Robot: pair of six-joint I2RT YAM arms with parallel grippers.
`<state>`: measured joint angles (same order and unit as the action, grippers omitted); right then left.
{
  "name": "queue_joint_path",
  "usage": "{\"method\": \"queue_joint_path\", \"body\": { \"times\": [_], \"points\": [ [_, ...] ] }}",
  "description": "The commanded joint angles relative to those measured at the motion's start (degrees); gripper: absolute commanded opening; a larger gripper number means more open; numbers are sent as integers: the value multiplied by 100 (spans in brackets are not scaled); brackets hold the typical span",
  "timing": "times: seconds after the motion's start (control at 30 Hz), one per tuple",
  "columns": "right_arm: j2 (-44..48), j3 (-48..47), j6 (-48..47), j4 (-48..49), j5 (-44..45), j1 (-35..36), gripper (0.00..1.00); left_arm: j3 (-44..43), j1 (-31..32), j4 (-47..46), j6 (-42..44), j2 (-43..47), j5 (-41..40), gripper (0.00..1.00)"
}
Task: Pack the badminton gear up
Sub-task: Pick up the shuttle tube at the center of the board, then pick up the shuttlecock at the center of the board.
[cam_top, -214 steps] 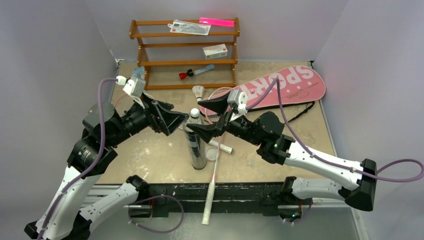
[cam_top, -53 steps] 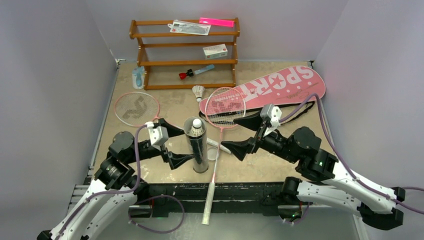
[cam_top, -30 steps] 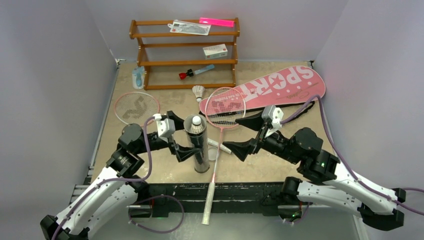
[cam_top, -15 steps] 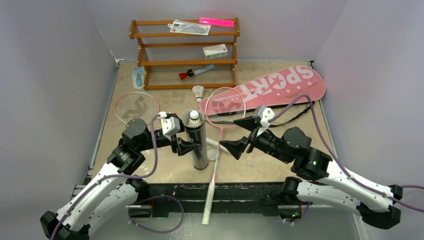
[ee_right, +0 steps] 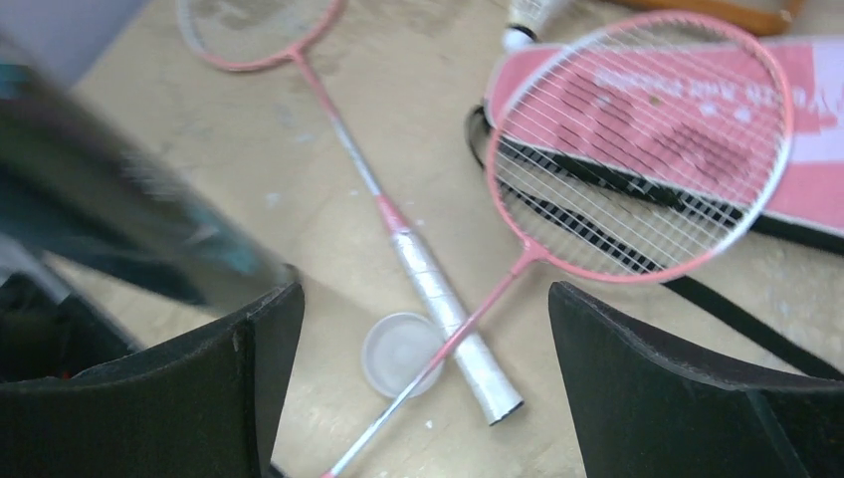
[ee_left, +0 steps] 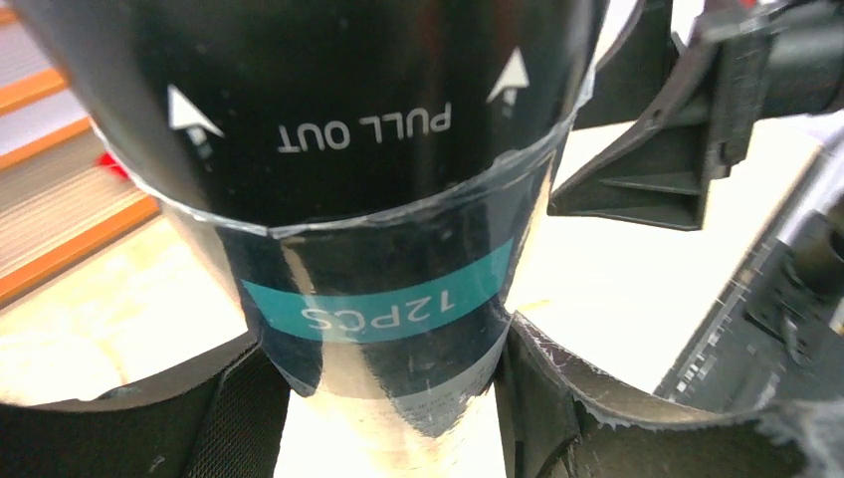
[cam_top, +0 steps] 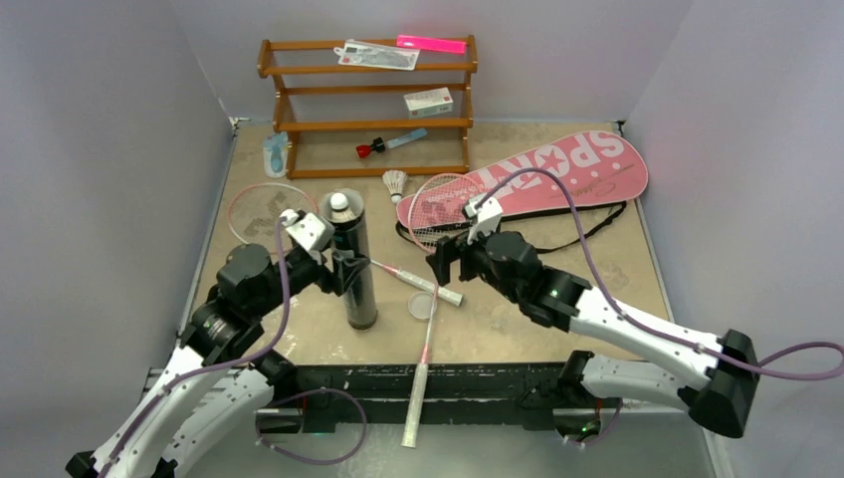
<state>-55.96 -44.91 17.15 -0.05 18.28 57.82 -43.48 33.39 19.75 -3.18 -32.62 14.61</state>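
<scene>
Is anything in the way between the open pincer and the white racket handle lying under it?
The other racket's thin shaft lies between the right pincer and the white handle; the pincer hangs open above it. That shaft crosses the handle, and a small round lid sits right beside it.

The shuttlecock tube (cam_top: 355,269) stands upright left of table centre, a shuttlecock (cam_top: 340,205) in its mouth. One racket (cam_top: 257,205) has its head at the tube's 10 o'clock and its handle at 4 o'clock. There it crosses the other racket (cam_top: 438,209), whose head lies on the SPORT racket bag (cam_top: 567,169) at 2 o'clock. A round lid (cam_top: 422,305) lies beside the crossing, a loose shuttlecock (cam_top: 397,183) at 1 o'clock, and the shelf rack (cam_top: 366,124) at 12.
</scene>
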Motion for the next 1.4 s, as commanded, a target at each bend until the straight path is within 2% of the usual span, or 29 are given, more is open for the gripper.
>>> {"method": "queue_joint_path", "body": {
  "times": [0.0,0.13,0.33,0.67,0.83,0.97,1.1,1.37],
  "points": [
    [-782,-327,813,426,-332,-690,92,-244,-14,189,-223,524,-1642,26],
    [-1903,-1035,701,719,-295,-794,86,65,-13,-46,-291,878,-2047,26],
    [-3762,-2795,680,279,-345,-925,80,182,-14,-208,-246,1009,-2383,26],
    [-6043,-4846,686,93,41,-1232,75,69,-10,-184,-104,928,-2434,25],
    [-6768,-5648,534,-217,85,-1312,70,-9,-14,-94,-86,1069,-2457,25],
    [-7188,-6080,426,-339,234,-1364,61,-72,-15,-31,-112,1139,-2413,25],
    [-7606,-6648,368,-704,365,-1385,56,-62,-11,5,-9,1197,-2360,25],
    [-8035,-6910,375,-864,721,-1400,54,-181,-12,166,195,1349,-2551,25]
  ]
}}
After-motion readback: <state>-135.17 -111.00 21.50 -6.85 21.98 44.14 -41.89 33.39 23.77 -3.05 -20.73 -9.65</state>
